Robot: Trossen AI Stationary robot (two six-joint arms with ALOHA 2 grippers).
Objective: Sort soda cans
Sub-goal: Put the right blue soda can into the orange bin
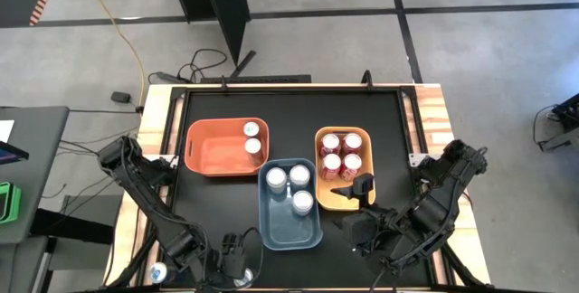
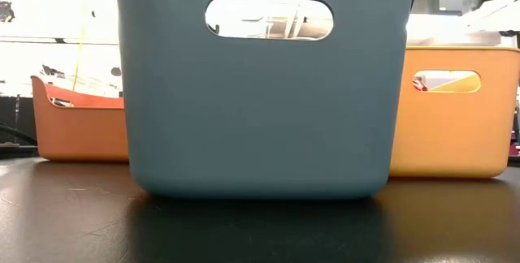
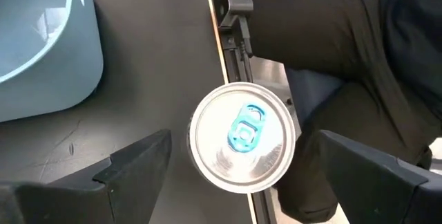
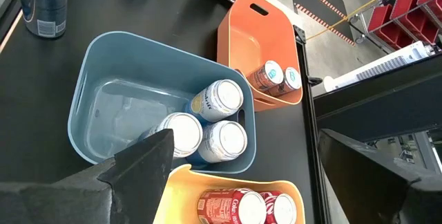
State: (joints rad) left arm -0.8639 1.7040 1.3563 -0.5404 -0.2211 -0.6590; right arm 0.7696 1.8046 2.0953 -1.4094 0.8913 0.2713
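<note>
Left gripper (image 3: 238, 172) over a can at the worktop (image 1: 226, 193) edge.
Its fingers stand apart around a blue-tabbed can (image 3: 243, 138), seemingly untouched; right gripper (image 1: 360, 192) fingers apart above the yellow bin (image 1: 323, 198).

A blue bin (image 1: 288, 225) stands near the middle of the black table (image 1: 217, 198), with an orange bin (image 1: 213, 153) to its far left and a yellow bin (image 1: 336, 201) just beside it on the right; a yellow cable (image 1: 127, 44) trails over the grey floor (image 1: 488, 49) beyond

Bare black table (image 1: 222, 108) behind three close-set bins (image 1: 289, 204); gaps between them narrow
</note>
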